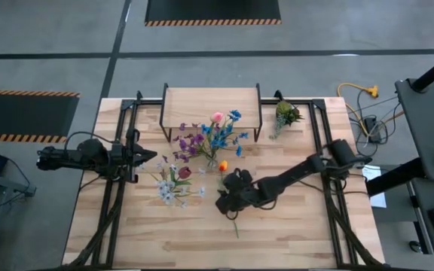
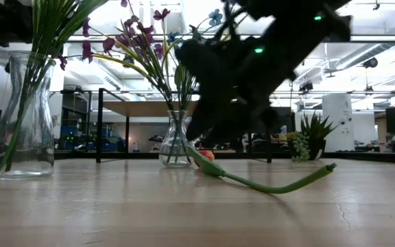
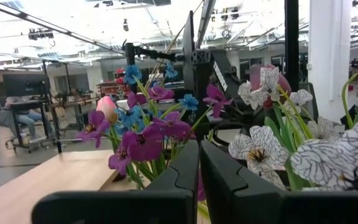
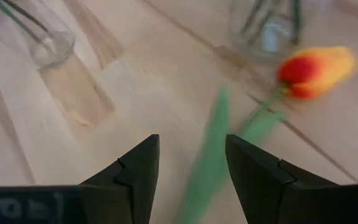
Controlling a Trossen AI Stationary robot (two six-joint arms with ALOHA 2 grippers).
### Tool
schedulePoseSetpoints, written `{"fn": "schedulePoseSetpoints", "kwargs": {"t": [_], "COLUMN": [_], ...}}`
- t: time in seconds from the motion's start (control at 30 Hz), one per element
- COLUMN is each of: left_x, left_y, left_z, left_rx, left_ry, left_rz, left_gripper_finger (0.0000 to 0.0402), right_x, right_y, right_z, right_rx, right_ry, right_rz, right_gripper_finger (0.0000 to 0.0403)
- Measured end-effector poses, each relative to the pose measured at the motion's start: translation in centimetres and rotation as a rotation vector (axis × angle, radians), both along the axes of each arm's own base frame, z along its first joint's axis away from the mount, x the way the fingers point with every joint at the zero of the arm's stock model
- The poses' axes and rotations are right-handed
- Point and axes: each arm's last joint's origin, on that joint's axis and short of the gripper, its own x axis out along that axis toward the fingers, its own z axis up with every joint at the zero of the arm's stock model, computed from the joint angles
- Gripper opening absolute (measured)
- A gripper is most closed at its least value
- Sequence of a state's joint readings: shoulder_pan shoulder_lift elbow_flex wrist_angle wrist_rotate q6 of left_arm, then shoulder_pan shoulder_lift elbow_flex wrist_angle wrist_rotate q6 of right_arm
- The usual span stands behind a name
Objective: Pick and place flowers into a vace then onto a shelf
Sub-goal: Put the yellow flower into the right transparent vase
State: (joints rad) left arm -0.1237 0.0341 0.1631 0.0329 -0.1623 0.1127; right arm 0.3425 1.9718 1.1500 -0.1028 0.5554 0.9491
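An orange flower lies flat on the table, its head (image 1: 222,166) toward the far side and its green stem (image 1: 234,223) running toward the near edge. My right gripper (image 4: 191,140) hangs open just above it, slanting down, with the stem (image 4: 211,163) showing between the fingers. A glass vase (image 1: 213,154) of purple, blue and pink flowers stands in front of the shelf (image 1: 211,105). Another vase (image 1: 173,181) holds whitish and dark red flowers. My left gripper (image 1: 145,156) is shut, level, at the table's left, pointing toward the vases.
A leafy green sprig (image 1: 285,114) stands at the far right beside the shelf. In the low view the near vase (image 2: 22,116) is at the left and the middle vase (image 2: 175,140) is right behind the orange flower's stem (image 2: 266,184). Bare wood lies along the near edge.
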Motion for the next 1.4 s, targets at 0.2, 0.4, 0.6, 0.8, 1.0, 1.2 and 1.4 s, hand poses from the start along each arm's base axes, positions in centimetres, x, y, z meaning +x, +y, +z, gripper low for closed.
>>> {"fn": "schedulePoseSetpoints", "kwargs": {"t": [0.2,0.4,0.6,0.8,1.0,1.2,1.4], "left_x": [0.0,0.1,0.1,0.1,0.1,0.1,0.1], "left_y": [0.0,0.0,0.0,0.0,0.0,0.0,0.0], "left_z": [-0.1,-0.1,-0.1,-0.1,-0.1,-0.1,-0.1], "left_rx": [0.001,0.002,0.002,-0.002,-0.016,-0.016,-0.020], "left_ry": [0.010,0.012,0.013,0.015,0.015,0.015,0.015], "left_rz": [0.000,0.000,0.000,0.000,-0.002,-0.002,-0.003], "left_gripper_finger": [0.0000,0.0000,0.0000,0.0000,0.0000,0.0000,0.0000], "right_x": [1.6,1.8,2.2,2.0,1.7,1.4,0.6], "right_y": [0.3,-0.4,-0.9,-1.3,-1.3,-1.1,-0.3], "right_z": [-1.4,-1.8,-2.3,-2.5,-2.4,-1.7,1.6], "right_rx": [-0.022,-0.047,-0.002,0.011,0.003,-0.019,-0.032], "right_ry": [0.071,0.210,0.231,0.275,0.335,0.438,0.446], "right_rz": [0.020,-0.037,-0.022,-0.013,0.025,0.095,0.273], "right_gripper_finger": [0.0176,0.0175,0.0159,0.0102,0.0019,0.0009,0.0008]}}
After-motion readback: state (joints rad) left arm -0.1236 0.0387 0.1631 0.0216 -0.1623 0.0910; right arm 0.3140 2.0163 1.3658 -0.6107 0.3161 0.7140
